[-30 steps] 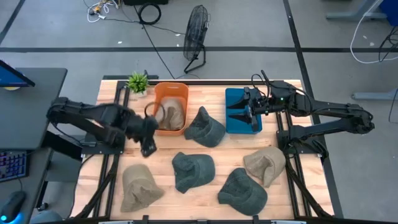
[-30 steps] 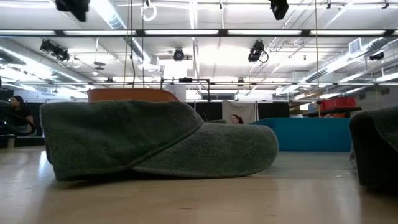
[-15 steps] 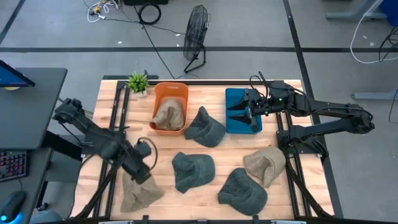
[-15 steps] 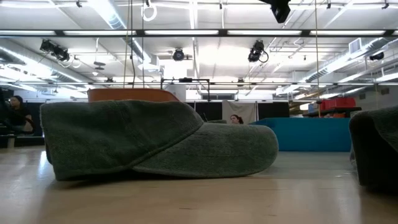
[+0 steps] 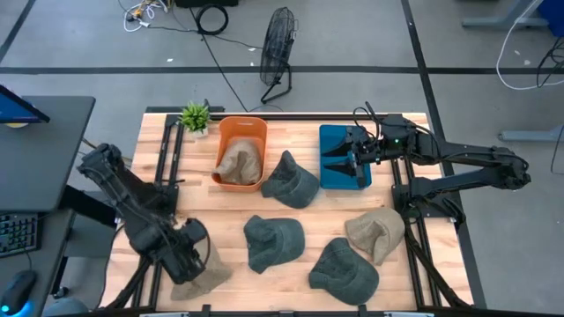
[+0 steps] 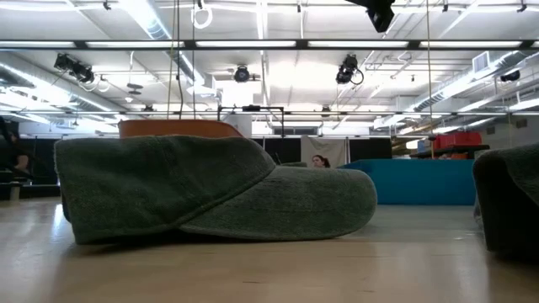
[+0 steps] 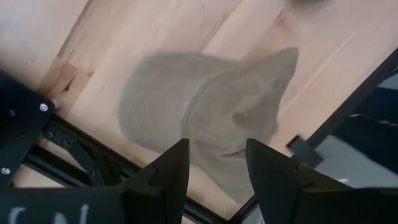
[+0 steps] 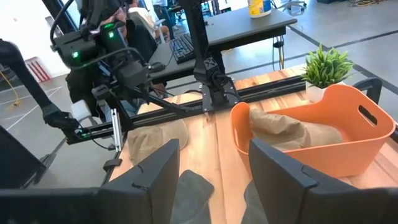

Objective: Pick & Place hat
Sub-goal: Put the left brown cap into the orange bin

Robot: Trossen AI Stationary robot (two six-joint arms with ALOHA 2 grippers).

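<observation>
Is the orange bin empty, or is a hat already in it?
Not empty. One tan hat lies inside the orange bin; the right wrist view shows it crumpled below the rim.

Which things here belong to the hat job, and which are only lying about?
For the job:
- tan hat under the open left gripper
- tan hat on the right
- three green hats
- orange bin, one tan hat inside
- blue bin, open right gripper above it

Lying about:
- plant
- fan
</observation>
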